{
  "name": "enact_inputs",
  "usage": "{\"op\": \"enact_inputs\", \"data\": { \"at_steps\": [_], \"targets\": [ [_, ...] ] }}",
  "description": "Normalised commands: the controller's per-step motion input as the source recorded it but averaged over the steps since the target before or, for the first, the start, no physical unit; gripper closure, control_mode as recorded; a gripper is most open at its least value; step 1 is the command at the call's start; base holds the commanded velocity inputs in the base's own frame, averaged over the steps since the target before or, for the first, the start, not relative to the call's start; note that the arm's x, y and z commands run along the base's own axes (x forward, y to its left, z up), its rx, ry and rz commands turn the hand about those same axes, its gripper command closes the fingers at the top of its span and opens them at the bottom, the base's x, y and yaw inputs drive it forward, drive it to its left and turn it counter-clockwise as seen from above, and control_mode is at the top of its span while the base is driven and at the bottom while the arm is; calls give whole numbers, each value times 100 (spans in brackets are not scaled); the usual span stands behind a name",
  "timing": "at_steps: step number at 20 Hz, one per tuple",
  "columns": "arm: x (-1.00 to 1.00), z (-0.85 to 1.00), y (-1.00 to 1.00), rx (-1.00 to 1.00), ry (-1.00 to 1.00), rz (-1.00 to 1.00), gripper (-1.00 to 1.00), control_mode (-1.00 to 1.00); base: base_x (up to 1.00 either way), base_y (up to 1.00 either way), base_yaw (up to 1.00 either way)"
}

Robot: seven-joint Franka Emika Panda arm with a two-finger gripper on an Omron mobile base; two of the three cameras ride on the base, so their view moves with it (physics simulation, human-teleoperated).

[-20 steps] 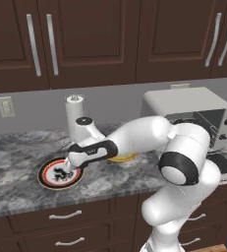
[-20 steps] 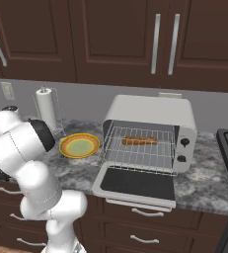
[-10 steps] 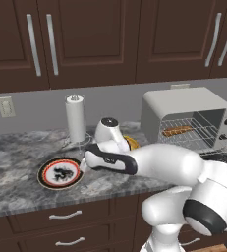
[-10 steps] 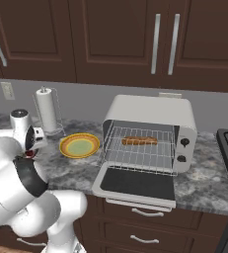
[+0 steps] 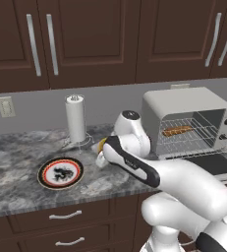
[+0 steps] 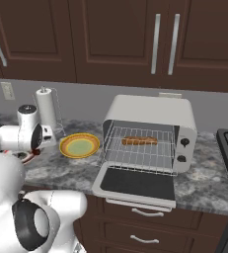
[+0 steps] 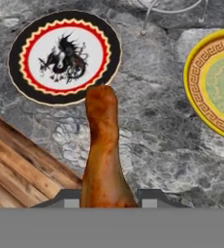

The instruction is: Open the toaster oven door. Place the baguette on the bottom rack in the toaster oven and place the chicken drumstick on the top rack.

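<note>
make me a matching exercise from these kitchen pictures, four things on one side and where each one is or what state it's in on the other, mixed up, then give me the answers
Things:
1. baguette
2. chicken drumstick
3. toaster oven door
4. dragon plate

Places or states:
A. folded down, open
B. held in the tool, above the counter
C. lying on a wire rack inside the toaster oven
D. empty, on the grey stone counter

Pairs: 1-C, 2-B, 3-A, 4-D

Even, soft rendered light, fairly bright; no glare. Faint shadows lie on the counter (image 5: 16,192) beneath the paper towel roll (image 5: 76,118). Edges slightly soft and pixelated, without distortion.
</note>
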Motion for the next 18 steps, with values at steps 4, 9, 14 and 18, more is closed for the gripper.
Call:
{"op": "enact_inputs", "data": {
  "at_steps": [4, 9, 14, 18],
  "targets": [
    [-26, 38, -60, 0, 0, 0, 100, -100, 0, 0, 0],
    [-20, 27, -65, 0, 0, -2, 100, -100, 0, 0, 0],
    [-11, 17, -77, 0, 0, 0, 100, -100, 0, 0, 0],
    [2, 15, -64, 0, 7, -3, 100, -100, 0, 0, 0]
  ]
}}
